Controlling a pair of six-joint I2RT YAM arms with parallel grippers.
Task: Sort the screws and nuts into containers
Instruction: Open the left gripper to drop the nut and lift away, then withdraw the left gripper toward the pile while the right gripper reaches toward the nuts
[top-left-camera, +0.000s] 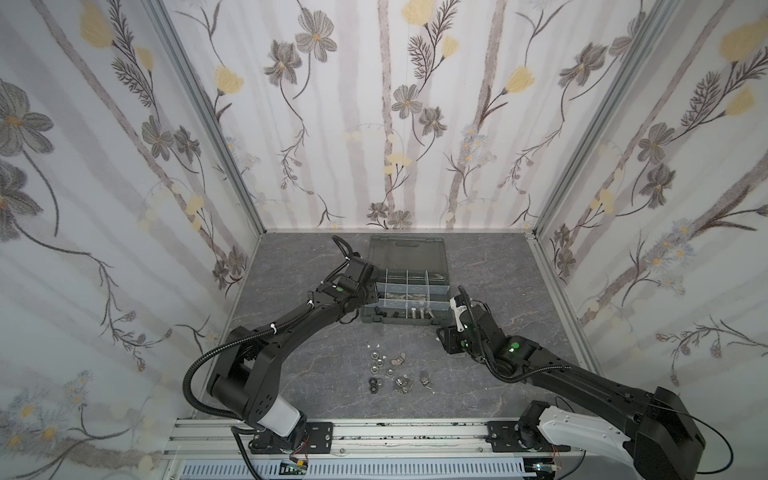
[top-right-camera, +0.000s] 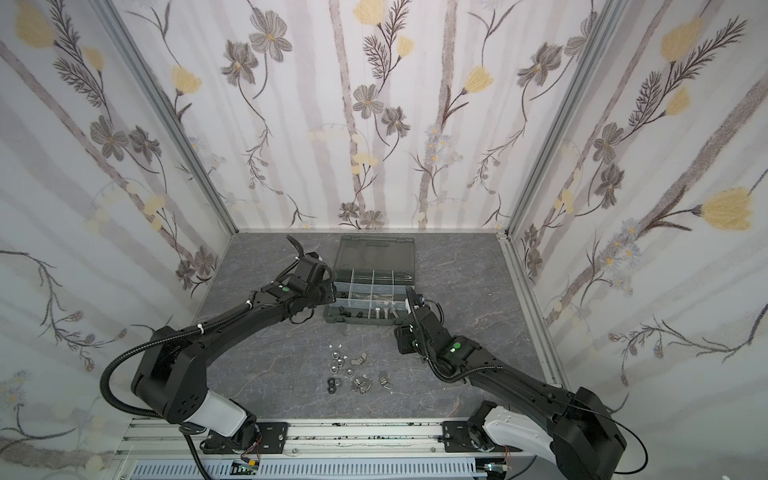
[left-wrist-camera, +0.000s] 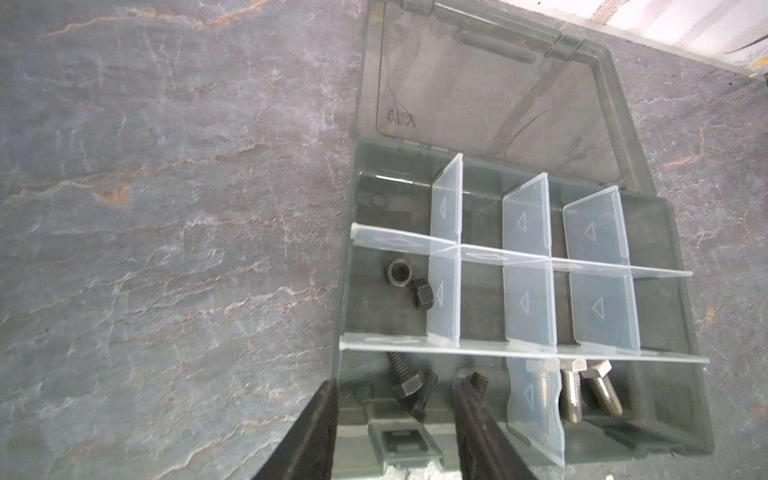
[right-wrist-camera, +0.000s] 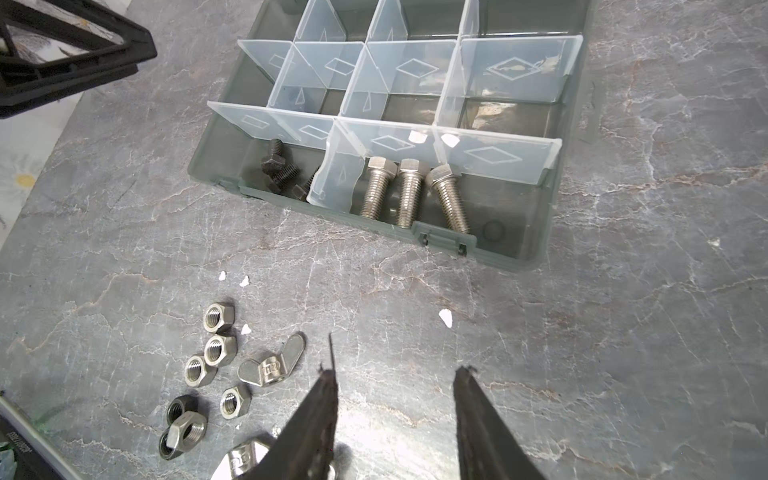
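Left wrist view first: my left gripper (left-wrist-camera: 395, 436) hangs with its jaws released and nothing between them. One finger sits outside the wall of the organiser case (left-wrist-camera: 673, 232), and the other is above the near-left cell (left-wrist-camera: 353, 370) at the bottom of the frame. Above that, in the leftmost cell of the middle row, I count two black nuts (left-wrist-camera: 399, 272) touching each other. The far and middle rows are each split into four cells, and one partition divides the near row in two. The smoky lid (left-wrist-camera: 478, 83) lies open behind the case, at upper centre.

In the right wrist view the near-left cell holds three black screws (right-wrist-camera: 272, 160) in a heap. The long cell to its right holds three silver bolts (right-wrist-camera: 409, 193) side by side, heads toward the partition.

Loose on the tabletop (right-wrist-camera: 582, 332), at lower left, I count five silver hex nuts (right-wrist-camera: 220, 350) and two more black nuts, one partly under a silver one. One of the wing nuts (right-wrist-camera: 272, 365) shows whole, and a second is half hidden under a finger. How many wing nuts there are in all I cannot tell.

My right gripper (right-wrist-camera: 395, 419) at bottom centre has its jaws spread over bare tabletop, grasping nothing.
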